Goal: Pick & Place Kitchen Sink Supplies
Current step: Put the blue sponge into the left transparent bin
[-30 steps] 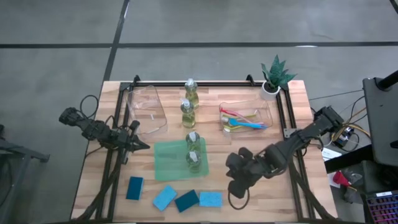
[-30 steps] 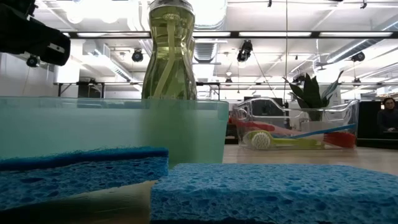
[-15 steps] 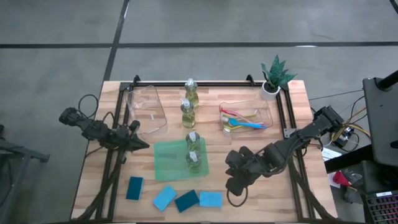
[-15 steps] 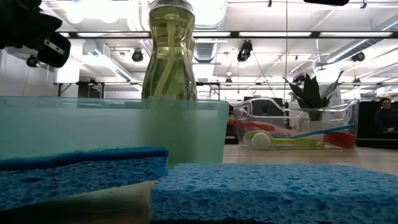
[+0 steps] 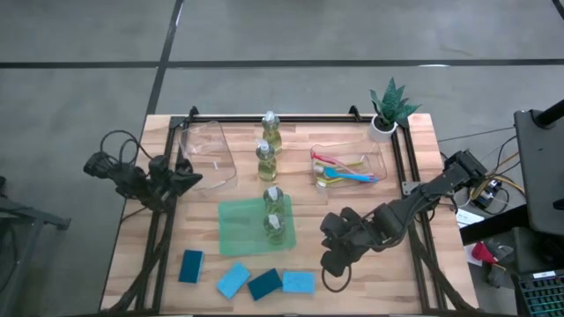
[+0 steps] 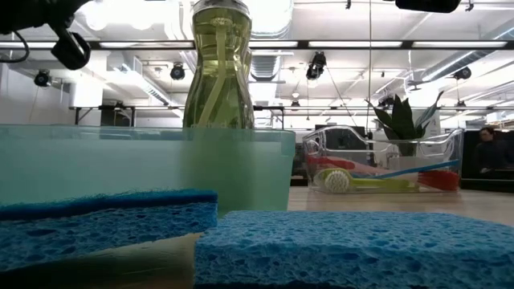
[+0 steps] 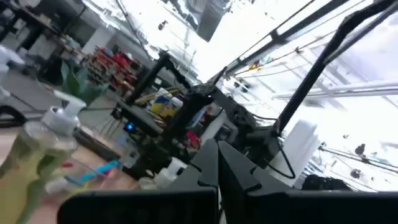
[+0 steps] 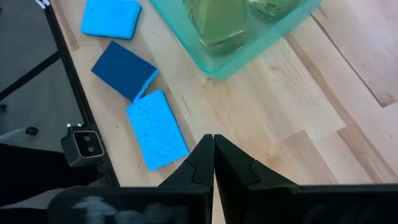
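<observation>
The sorting looks partly done, with most of it still ahead. Two bottles (image 5: 274,211) stand in the green bin (image 5: 238,227), while two more bottles (image 5: 267,145) stand bare on the surface (image 5: 414,277) between the two clear bins. The brushes (image 5: 344,170) lie together in the right-hand bin (image 5: 381,157), so that group looks settled. The left-hand bin (image 5: 210,157) appears to hold nothing. All four sponges (image 5: 247,279) lie loose in a row along the near edge of the surface, none in a container; judging by that, they are the main work left, along with perhaps the two bottles outside the green bin.

The right gripper (image 8: 214,147) hovers well above the bare wood with its fingers pressed together and nothing between them; the nearest sponge (image 8: 157,129) lies just beside and ahead of the fingertips, and the green bin's corner with its bottles sits farther ahead. The left gripper (image 5: 196,179) is also closed and empty-handed, its fingertips raised high above the surface, well apart from every sponge. The potted plant (image 5: 388,110) stands at the far corner, beyond either set of fingers.
</observation>
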Available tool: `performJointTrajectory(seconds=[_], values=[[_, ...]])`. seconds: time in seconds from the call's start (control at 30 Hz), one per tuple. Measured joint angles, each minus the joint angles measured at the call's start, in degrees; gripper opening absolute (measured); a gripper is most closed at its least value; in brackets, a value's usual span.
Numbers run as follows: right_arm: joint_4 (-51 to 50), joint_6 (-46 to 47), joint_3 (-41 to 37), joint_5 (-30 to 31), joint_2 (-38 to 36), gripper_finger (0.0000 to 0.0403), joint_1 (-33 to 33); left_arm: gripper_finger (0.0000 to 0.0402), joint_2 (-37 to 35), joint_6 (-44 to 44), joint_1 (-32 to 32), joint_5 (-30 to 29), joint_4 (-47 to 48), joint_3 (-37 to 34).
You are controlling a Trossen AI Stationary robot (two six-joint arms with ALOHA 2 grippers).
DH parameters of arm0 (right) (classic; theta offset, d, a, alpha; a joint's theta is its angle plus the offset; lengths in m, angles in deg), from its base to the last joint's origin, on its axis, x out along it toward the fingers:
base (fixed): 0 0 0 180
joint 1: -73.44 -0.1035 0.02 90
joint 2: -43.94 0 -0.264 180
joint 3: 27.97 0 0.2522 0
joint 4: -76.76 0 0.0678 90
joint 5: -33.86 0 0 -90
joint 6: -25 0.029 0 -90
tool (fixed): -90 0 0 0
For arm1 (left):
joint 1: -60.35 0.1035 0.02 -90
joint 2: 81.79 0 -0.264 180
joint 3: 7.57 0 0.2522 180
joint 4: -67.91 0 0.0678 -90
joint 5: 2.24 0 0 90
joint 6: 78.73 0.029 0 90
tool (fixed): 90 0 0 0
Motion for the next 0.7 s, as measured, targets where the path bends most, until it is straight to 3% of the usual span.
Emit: performJointTrajectory(seconds=[0.17,0.37,0.7], values=[[0.00,0.18,-0.36,0.03,0.00,0.0008,0.01,0.0000,0.17,-13.08,-0.04,0.01,0.19,0.00],[-0.02,0.16,-0.51,2.74,0.00,0.0008,0.02,0.0017,0.76,-17.30,0.02,-1.20,0.49,0.00],[-0.04,0.44,-1.55,3.23,0.00,0.0008,0.28,0.0173,1.43,-25.12,0.02,3.52,-1.36,0.00]])
